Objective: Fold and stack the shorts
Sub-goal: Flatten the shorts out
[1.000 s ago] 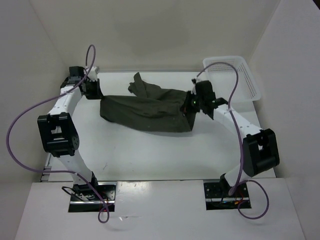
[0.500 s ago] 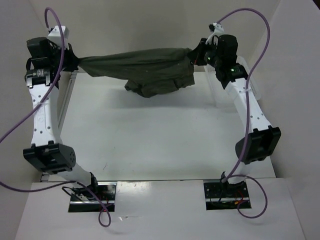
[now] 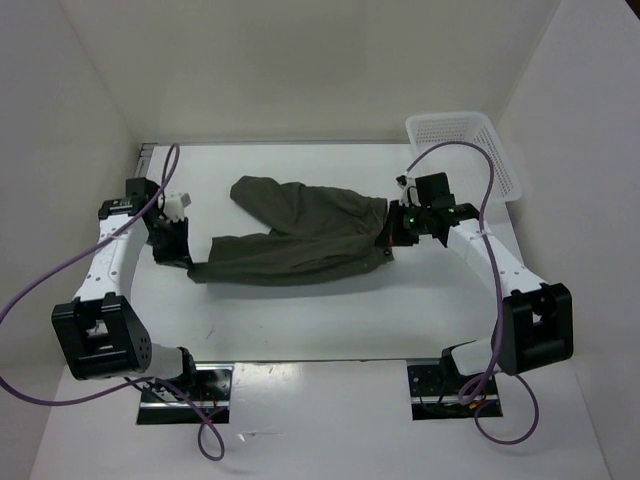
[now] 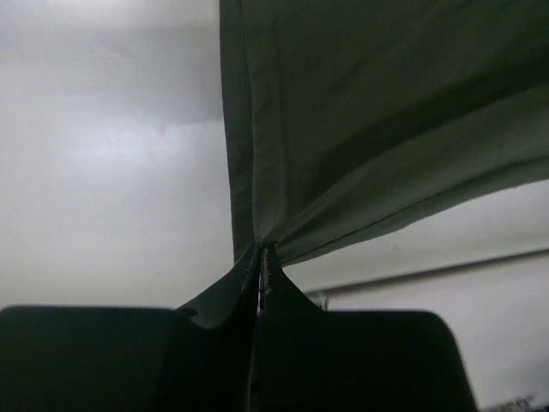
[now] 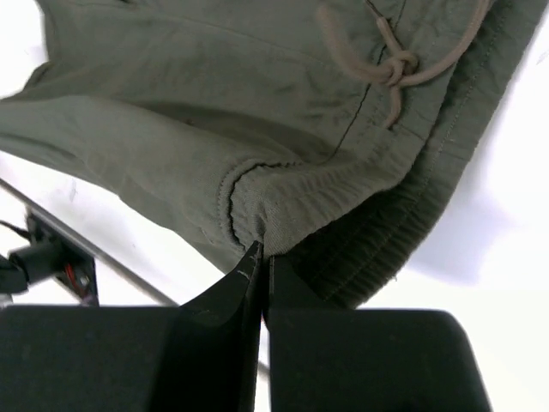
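- Across the middle of the overhead view, the shorts [image 3: 300, 235] stretch left to right over the white bench [image 3: 330, 320], dark olive cloth pulled out between the two arms.
- One leg reaches toward the upper left of the cloth. The other runs along the lower edge and narrows to a tip at the lower left.
- At that lower-left tip, the left end effector [image 3: 188, 264] is clamped on a corner of the fabric. Its wrist view shows the fingers pressed together, with the cloth fanning up and away from them.
- At the right end, the right end effector [image 3: 390, 232] pinches the gathered waistband [image 5: 292, 193], its fingers nearly together with a fold of cloth between them.
- That wrist view also shows the knotted drawstring [image 5: 399, 64] lying on the cloth in the upper right of the frame.
- A white lattice basket [image 3: 470, 150] sits at the upper right corner of the bench, apart from the shorts.
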